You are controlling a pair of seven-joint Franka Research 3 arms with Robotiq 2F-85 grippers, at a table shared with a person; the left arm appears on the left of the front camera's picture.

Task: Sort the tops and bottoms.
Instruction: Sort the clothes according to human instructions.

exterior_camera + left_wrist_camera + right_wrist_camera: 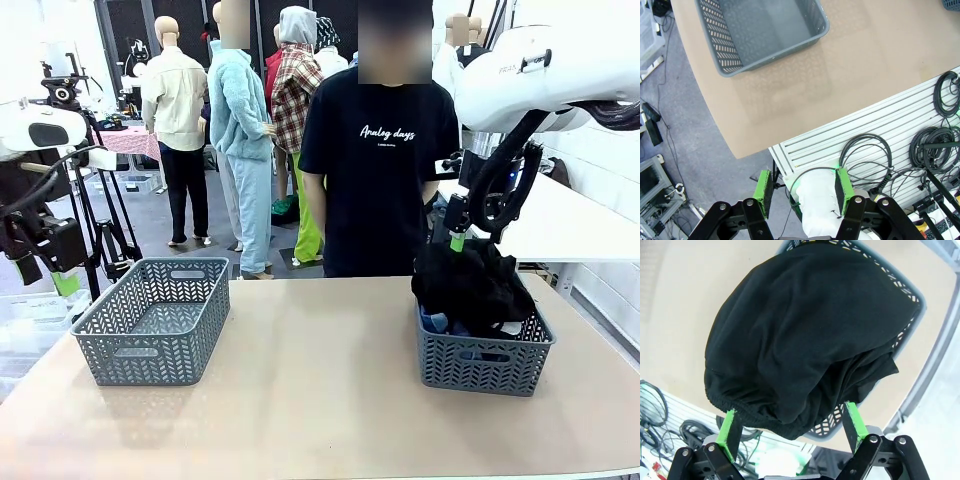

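A black garment (473,283) is heaped over the right grey basket (485,368), hiding most of what lies under it. A bit of blue denim (435,322) and a white piece (512,328) peek out below it. My right gripper (451,240) hangs open at the heap's back left. In the right wrist view the black garment (800,335) bulges over the basket rim (910,295), and its hem reaches down between the spread fingers of the right gripper (791,427). My left gripper (45,277) is off the table's left side, open (802,192) and holding nothing.
An empty grey basket (150,320) stands on the left of the tan table (320,400); in the left wrist view this basket (760,30) shows far off. A person in a black printed T-shirt (378,170) stands at the far edge. Cables (935,145) hang below the table.
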